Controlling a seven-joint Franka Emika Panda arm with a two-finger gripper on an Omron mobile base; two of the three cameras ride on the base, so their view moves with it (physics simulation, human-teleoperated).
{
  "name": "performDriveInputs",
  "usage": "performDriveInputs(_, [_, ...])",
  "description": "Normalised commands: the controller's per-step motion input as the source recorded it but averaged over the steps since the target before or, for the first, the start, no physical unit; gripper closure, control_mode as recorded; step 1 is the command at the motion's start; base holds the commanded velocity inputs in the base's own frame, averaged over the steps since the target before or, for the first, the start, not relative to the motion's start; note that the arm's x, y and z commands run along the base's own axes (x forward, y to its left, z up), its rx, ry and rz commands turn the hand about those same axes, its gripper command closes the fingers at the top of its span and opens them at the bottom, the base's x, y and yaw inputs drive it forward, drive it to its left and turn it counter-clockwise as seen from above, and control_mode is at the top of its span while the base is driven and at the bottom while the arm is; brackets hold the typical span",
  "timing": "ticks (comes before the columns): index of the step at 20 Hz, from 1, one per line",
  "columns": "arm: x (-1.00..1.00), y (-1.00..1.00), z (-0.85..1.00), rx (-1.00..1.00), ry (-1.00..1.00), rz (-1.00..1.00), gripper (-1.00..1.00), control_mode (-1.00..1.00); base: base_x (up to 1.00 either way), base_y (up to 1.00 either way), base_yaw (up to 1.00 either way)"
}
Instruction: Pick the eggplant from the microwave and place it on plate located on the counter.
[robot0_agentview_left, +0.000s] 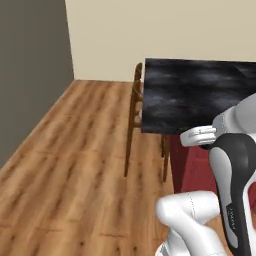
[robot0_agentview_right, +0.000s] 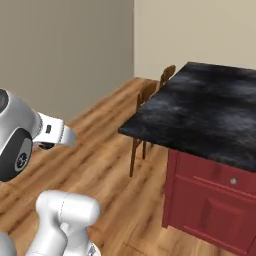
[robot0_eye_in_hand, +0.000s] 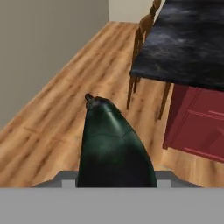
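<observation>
Dark green eggplant sits gripped in our tool, closed on it, above wood floor, black surface to the right.

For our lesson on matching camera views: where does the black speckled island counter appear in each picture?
Left base view: glossy black speckled stone counter at upper right.
Right base view: counter, right half, above dark red cabinets.
Hand view: counter, upper right.
Shared landmark: brown wooden chair at its edge.
</observation>
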Motion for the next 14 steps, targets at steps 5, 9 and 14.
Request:
performDriveInputs(5, [0.00,0.00,0.00,0.00,0.00,0.00,1.00,1.00,0.13,0.00,-0.85])
performDriveInputs(9, [0.00,0.00,0.00,0.00,0.00,0.00,1.00,1.00,0.39,0.06,-0.76])
performDriveInputs(14, [0.00,0.00,0.00,0.00,0.00,0.00,1.00,1.00,0.60,0.28,-0.70])
